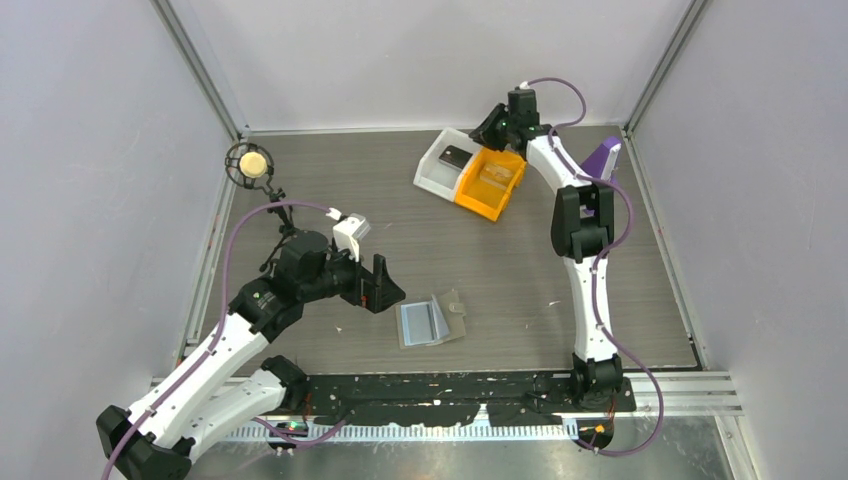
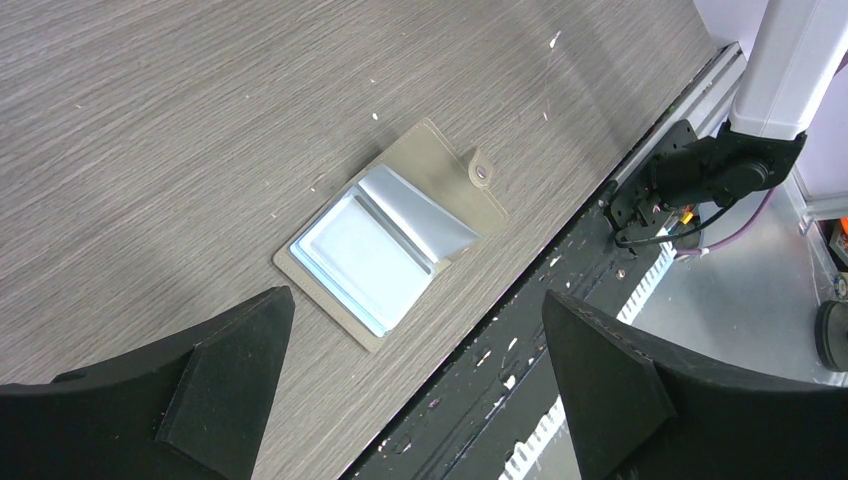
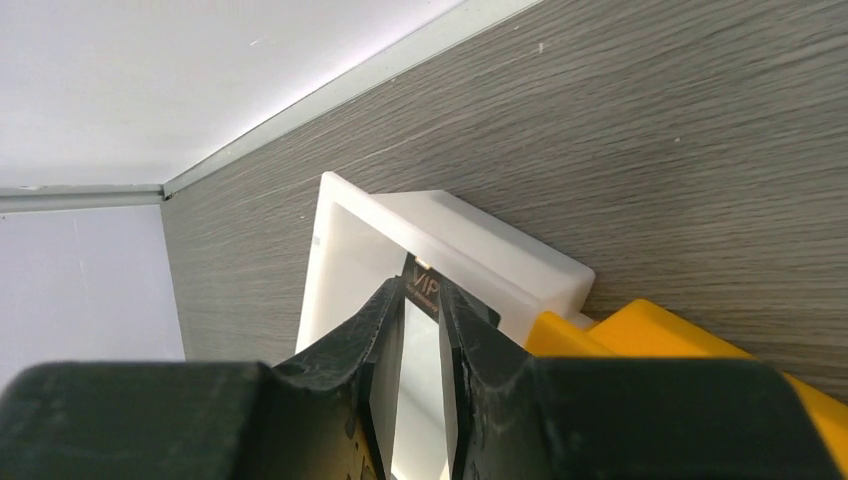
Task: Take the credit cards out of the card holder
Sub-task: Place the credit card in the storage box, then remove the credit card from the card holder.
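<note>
Two arm bases sit at the near edge of the counter (image 1: 520,270). On the left, the left pincer (image 1: 387,285) hangs well above the counter with its jaws spread wide and nothing between them.

Just to its right lies the one card holder (image 1: 432,320), near the front edge and well apart from the bins. It is opened flat, with a grey-brown border around two light blue panels. The left wrist view adds what the overhead one blurs. The card holder's (image 2: 390,235) left panel shines pale, its right panel is shaded a duller grey-blue, and a small tab with a round snap juts from the right edge.

Farther back and to the right stand two bins, touching side by side: one white bin (image 1: 432,172) and one orange bin (image 1: 478,200). One dark card (image 1: 457,157) lies in the white one.

The right pincer (image 1: 492,128) reaches down over that bin. Only the right wrist view shows its jaws drawn to a narrow slit and the lettering "VIP" on the dark card (image 3: 426,286). The card seems to lie just beyond the tips rather than pinched between them.
</note>
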Available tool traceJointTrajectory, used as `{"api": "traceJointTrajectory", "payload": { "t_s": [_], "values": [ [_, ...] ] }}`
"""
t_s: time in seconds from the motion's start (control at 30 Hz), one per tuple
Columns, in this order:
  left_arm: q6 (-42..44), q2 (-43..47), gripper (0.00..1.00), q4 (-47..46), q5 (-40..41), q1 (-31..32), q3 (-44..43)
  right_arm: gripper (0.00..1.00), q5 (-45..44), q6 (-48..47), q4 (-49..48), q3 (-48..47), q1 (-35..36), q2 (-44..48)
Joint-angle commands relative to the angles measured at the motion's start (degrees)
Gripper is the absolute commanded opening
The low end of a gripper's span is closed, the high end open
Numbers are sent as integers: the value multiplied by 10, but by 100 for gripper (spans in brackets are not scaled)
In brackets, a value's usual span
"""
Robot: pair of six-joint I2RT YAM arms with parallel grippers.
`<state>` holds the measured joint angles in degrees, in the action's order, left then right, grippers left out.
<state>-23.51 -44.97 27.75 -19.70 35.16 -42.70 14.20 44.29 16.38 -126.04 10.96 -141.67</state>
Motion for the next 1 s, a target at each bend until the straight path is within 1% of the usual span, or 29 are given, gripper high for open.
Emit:
{"api": "traceJointTrajectory", "payload": {
  "t_s": [0.0,0.1,0.27,0.4,0.47,0.5,0.53,0.57,0.6,0.63,0.67,0.7,0.87,0.97],
  "values": [
    [7,12,100,-7,-11,-1,-7,27,-11,-14,8,-24,-11,39],
    [5,11,100,-7,3,-1,-8,27,-13,-26,17,-28,-13,51],
    [0,7,100,22,46,-1,-18,27,-13,-60,49,-34,-13,91],
    [6,14,100,72,105,-5,-34,27,-12,-92,66,13,-11,156],
    [15,22,100,96,135,-7,-41,27,-16,-114,70,60,-5,201],
    [20,28,100,107,154,-8,-44,27,-20,-119,70,102,0,218],
    [24,34,100,121,176,-8,-48,27,-22,-129,69,124,3,255],
    [28,40,100,135,190,-8,-51,28,-24,-134,65,173,10,272],
    [33,46,100,146,215,-8,-52,28,-27,-145,61,197,16,311],
    [36,56,100,152,237,-8,-51,29,-31,-150,57,248,28,329],
    [37,65,100,156,250,-9,-46,30,-45,-160,54,271,35,367],
    [37,73,100,157,259,-9,-36,31,-53,-164,52,320,52,404],
    [30,100,100,175,247,-9,-23,32,-107,-170,36,472,125,522],
    [37,116,100,181,243,-9,-18,32,-136,-163,22,569,192,596]
  ]
}}
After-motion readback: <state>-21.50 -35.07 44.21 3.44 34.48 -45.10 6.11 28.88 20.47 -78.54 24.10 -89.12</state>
